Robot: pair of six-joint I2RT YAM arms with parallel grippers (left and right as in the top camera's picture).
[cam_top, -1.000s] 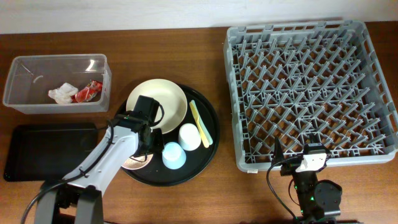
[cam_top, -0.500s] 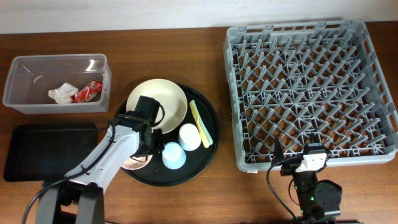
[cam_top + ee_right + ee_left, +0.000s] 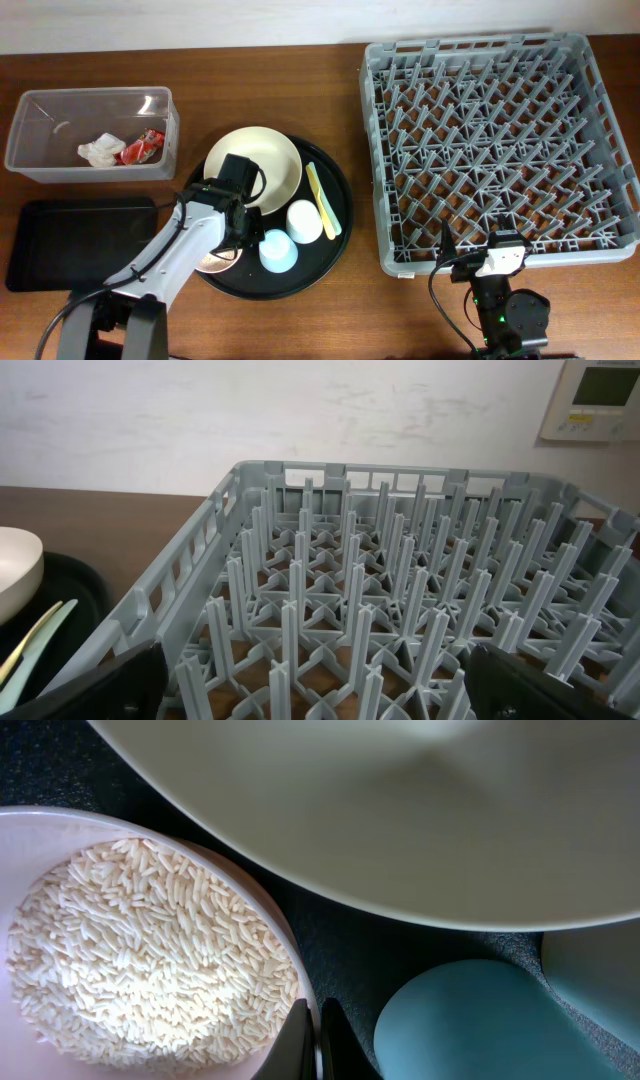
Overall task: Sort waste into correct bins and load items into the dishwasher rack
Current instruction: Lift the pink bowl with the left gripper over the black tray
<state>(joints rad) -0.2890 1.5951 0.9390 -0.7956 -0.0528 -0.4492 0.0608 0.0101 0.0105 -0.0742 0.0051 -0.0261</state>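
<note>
Left wrist view puts your left gripper (image 3: pixel 316 1045) clamped on the rim of the small pink bowl (image 3: pixel 60 825), rice (image 3: pixel 140 950) heaped inside, on the round black tray (image 3: pixel 300 282). Your right gripper (image 3: pixel 320 682) hangs spread open by the dishwasher rack (image 3: pixel 500 150), well apart, so this looks like the left arm's job. To the bowl's left lies the flat black tray (image 3: pixel 80 240); you'll likely want a level lift, as the large cream bowl (image 3: pixel 400 810) and light-blue cup (image 3: pixel 450 1020) crowd close

The overhead view is lit evenly and is sharp; only soft shadows are cast beside the grey rack (image 3: pixel 480 150). In the left wrist view the rice (image 3: pixel 140 950) is in focus, and so is the cream bowl (image 3: pixel 400 810). The right wrist view is bright.
</note>
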